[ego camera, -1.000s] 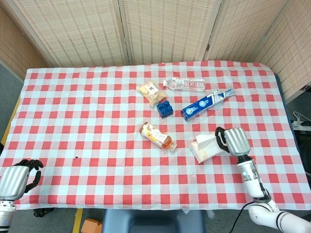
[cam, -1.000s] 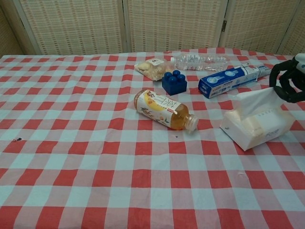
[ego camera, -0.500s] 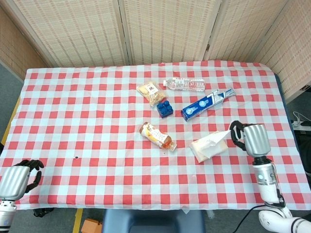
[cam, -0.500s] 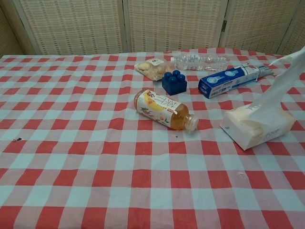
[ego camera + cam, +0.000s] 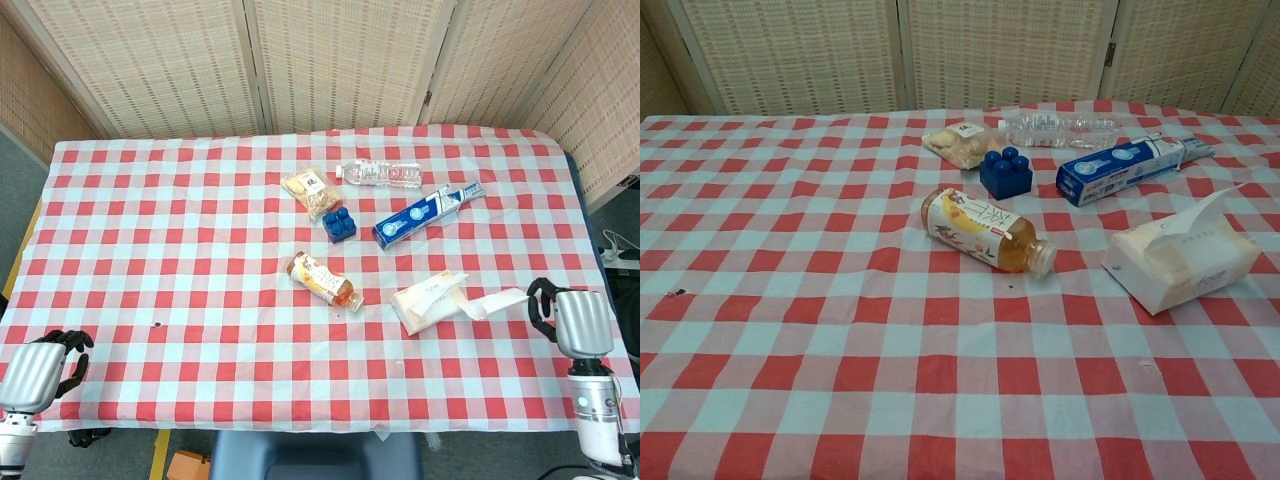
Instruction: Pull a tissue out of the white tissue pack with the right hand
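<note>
The white tissue pack [image 5: 428, 301] lies flat on the checked cloth right of centre; in the chest view the tissue pack [image 5: 1183, 263] has a fresh sheet standing up from its slot. A pulled tissue [image 5: 496, 302] stretches from the pack's right end towards my right hand [image 5: 572, 320], which pinches its far end near the table's right edge. I cannot tell whether the sheet still touches the pack. My left hand [image 5: 40, 368] hangs off the front left corner, fingers curled in and holding nothing. Neither hand shows in the chest view.
An orange drink bottle [image 5: 322, 280] lies left of the pack. Behind it are a blue block [image 5: 339, 223], a blue toothpaste box [image 5: 428, 214], a clear water bottle [image 5: 380, 173] and a snack bag [image 5: 311, 190]. The table's right edge [image 5: 590, 250] is close to my right hand.
My right hand has drawn back to the right and towards the front, from the pack to the table's edge, pulling the tissue out with it. The left hand has not moved.
</note>
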Available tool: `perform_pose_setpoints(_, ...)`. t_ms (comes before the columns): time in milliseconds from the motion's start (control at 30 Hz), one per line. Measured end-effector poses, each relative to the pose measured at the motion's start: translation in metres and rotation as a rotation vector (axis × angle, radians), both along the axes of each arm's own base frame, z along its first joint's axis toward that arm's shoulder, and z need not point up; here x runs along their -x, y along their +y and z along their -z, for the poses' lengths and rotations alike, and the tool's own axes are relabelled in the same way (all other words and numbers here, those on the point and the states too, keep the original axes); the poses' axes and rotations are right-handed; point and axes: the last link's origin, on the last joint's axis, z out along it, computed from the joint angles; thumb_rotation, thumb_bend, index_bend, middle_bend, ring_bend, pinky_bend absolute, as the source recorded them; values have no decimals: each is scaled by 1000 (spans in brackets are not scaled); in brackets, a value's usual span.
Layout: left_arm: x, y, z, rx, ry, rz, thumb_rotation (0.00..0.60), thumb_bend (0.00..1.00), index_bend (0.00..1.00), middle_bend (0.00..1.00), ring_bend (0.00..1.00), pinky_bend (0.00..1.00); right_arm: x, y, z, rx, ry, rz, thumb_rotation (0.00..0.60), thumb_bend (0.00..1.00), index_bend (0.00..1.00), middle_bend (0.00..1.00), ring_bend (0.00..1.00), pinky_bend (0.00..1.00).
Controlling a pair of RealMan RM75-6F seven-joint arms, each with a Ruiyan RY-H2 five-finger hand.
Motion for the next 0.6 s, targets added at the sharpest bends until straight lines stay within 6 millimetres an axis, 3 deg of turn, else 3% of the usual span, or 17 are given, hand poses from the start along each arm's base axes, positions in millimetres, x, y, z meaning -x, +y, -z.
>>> perform_pose_setpoints(67,0,0,0,0,0,0,600,524,484,509,416,609,0,2,-2,-4,-7,3,600,629,577,758,802,855)
perform_pose_setpoints(267,0,0,1,5,3,2,600,525,484,509,416,609,-2,9,-4,-31,-15,5,600,251,408,758,800,855)
perform_pose_setpoints(433,2,1,1,8,4,-3,600,524,484,509,416,609,-3,12,-1,-59,-4,23,600,114,319,757,800,855)
perform_pose_setpoints(600,4,2,1,9,3,-13,600,524,484,509,416,609,-5,12,0,-69,5,33,600,98,259,757,800,855)
